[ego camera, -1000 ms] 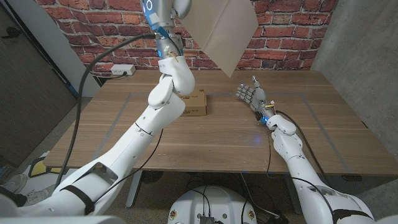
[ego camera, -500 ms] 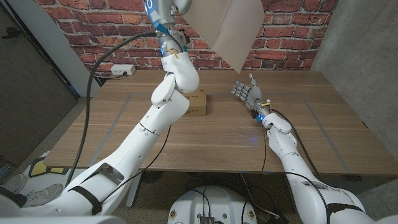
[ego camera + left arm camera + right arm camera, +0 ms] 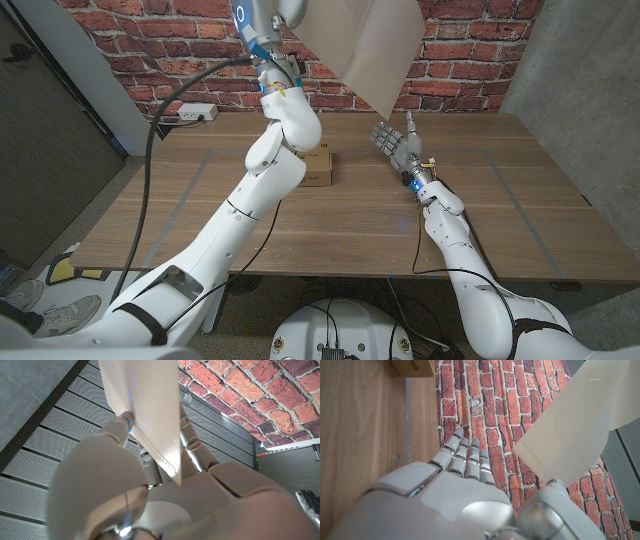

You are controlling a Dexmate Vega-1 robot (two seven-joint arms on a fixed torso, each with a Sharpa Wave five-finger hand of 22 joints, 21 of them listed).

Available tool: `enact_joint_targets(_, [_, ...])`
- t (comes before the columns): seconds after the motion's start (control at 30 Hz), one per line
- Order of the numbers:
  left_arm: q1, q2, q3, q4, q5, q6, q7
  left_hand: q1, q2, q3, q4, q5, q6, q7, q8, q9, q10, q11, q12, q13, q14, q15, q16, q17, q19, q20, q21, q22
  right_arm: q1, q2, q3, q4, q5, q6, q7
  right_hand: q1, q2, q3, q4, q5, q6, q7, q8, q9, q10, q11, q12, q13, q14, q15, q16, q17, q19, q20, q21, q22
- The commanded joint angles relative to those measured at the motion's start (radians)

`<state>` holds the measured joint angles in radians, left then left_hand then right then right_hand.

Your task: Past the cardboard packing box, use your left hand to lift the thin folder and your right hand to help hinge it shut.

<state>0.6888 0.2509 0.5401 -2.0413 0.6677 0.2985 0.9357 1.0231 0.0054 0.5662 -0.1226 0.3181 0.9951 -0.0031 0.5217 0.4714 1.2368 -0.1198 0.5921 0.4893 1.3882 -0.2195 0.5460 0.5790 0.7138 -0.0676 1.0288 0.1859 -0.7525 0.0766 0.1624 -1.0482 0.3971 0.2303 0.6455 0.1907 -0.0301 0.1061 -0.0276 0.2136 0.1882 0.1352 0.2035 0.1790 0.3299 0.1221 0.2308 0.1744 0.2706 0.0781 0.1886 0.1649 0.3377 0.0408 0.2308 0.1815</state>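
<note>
A red brick wall (image 3: 470,45) backs the wooden bench (image 3: 350,215). In the head view the thin folder (image 3: 370,45) hangs in the air above the bench's far edge, raised by the left arm, whose robot hand is partly out of sight past the picture's top. The cardboard packing box (image 3: 313,168) sits near the far edge, behind that arm. The right robot hand (image 3: 397,146) is held about level just below the folder's lower corner, fingers spread, holding nothing.

From the left wrist, the left robot hand (image 3: 165,460) pinches the folder's (image 3: 145,405) pale edge between its fingers.

From the right wrist, the right robot hand (image 3: 465,465) reaches toward the brick, the folder (image 3: 570,425) beside it, apart.
</note>
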Motion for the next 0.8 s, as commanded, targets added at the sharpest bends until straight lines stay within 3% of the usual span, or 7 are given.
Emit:
enact_joint_targets(0.03, [0.016, -0.003, -0.016, 0.012, -0.033, -0.007, 0.010, 0.002, -0.002, 0.010, 0.000, 0.008, 0.071, 0.054, 0.001, 0.005, 0.043, -0.043, 0.003, 0.003, 0.006, -0.003, 0.000, 0.002, -0.004, -0.121, 0.008, 0.002, 0.021, 0.063, 0.061, 0.019, 0.081, -0.013, 0.080, 0.024, 0.007, 0.002, -0.008, 0.009, 0.034, 0.037, 0.008, 0.006, 0.033, -0.009, 0.010, 0.006, 0.039, -0.009, 0.006, 0.004, 0.034, -0.006, 0.013, 0.002])
enact_joint_targets(0.23, [0.025, -0.001, -0.030, 0.018, -0.057, -0.005, 0.009, 0.001, -0.005, 0.013, 0.000, 0.009, 0.072, 0.056, -0.001, 0.005, 0.044, -0.042, 0.002, 0.002, 0.007, -0.003, 0.000, 0.003, -0.006, -0.121, 0.014, 0.001, 0.037, 0.094, 0.101, 0.040, 0.127, -0.043, 0.121, 0.075, 0.030, 0.015, -0.034, 0.016, 0.108, 0.015, 0.019, 0.007, 0.104, -0.029, 0.021, 0.006, 0.124, -0.042, 0.009, 0.004, 0.120, -0.019, 0.030, 0.003])
enact_joint_targets(0.3, [0.027, 0.000, -0.035, 0.020, -0.063, 0.002, 0.006, 0.000, -0.005, 0.014, 0.000, 0.010, 0.070, 0.056, -0.001, 0.008, 0.039, -0.041, 0.004, 0.009, 0.007, -0.003, -0.001, 0.003, -0.008, -0.122, 0.016, 0.001, 0.041, 0.105, 0.116, 0.044, 0.145, -0.065, 0.131, 0.108, 0.043, 0.024, -0.050, 0.017, 0.142, 0.010, 0.020, 0.007, 0.151, -0.038, 0.028, 0.007, 0.185, -0.055, 0.013, 0.003, 0.175, -0.034, 0.043, 0.004])
enact_joint_targets(0.4, [0.028, 0.002, -0.039, 0.019, -0.078, 0.004, -0.003, 0.000, -0.005, 0.016, 0.000, 0.010, 0.072, 0.057, -0.002, 0.007, 0.041, -0.043, 0.002, 0.004, 0.008, -0.003, 0.000, 0.004, -0.008, -0.121, 0.018, 0.001, 0.043, 0.112, 0.129, 0.046, 0.147, -0.079, 0.138, 0.124, 0.048, 0.026, -0.058, 0.015, 0.181, 0.007, 0.025, 0.008, 0.185, -0.048, 0.032, 0.006, 0.225, -0.063, 0.011, 0.003, 0.226, -0.040, 0.056, 0.004])
enact_joint_targets(0.6, [0.027, 0.006, -0.036, 0.023, -0.097, 0.000, -0.013, -0.001, -0.006, 0.020, 0.000, 0.011, 0.072, 0.057, -0.003, 0.009, 0.041, -0.044, 0.002, 0.006, 0.008, -0.003, -0.002, 0.001, -0.011, -0.121, 0.024, 0.000, 0.042, 0.122, 0.144, 0.041, 0.135, -0.087, 0.140, 0.125, 0.047, 0.024, -0.059, 0.014, 0.188, 0.009, 0.023, 0.008, 0.192, -0.045, 0.031, 0.007, 0.234, -0.062, 0.009, 0.003, 0.230, -0.040, 0.055, 0.005])
enact_joint_targets(0.7, [0.025, 0.008, -0.033, 0.029, -0.094, 0.006, -0.013, -0.002, -0.007, 0.021, 0.000, 0.012, 0.074, 0.054, -0.004, 0.009, 0.041, -0.044, 0.003, 0.007, 0.009, -0.003, -0.002, 0.002, -0.012, -0.121, 0.026, 0.000, 0.035, 0.126, 0.145, 0.025, 0.119, -0.081, 0.119, 0.135, 0.052, 0.023, -0.063, 0.011, 0.225, -0.002, 0.026, 0.009, 0.241, -0.055, 0.038, 0.007, 0.294, -0.084, 0.014, 0.003, 0.282, -0.053, 0.068, 0.005])
enact_joint_targets(0.8, [0.023, 0.009, -0.032, 0.031, -0.097, 0.013, -0.016, -0.002, -0.008, 0.022, 0.000, 0.012, 0.074, 0.059, -0.006, 0.006, 0.039, -0.042, 0.003, 0.008, 0.007, -0.003, -0.003, 0.001, -0.012, -0.120, 0.028, 0.000, 0.009, 0.129, 0.133, -0.027, 0.086, -0.077, 0.056, 0.188, 0.075, 0.041, -0.086, 0.010, 0.310, -0.019, 0.038, 0.010, 0.324, -0.080, 0.050, 0.007, 0.383, -0.106, 0.015, 0.004, 0.338, -0.073, 0.083, 0.009])
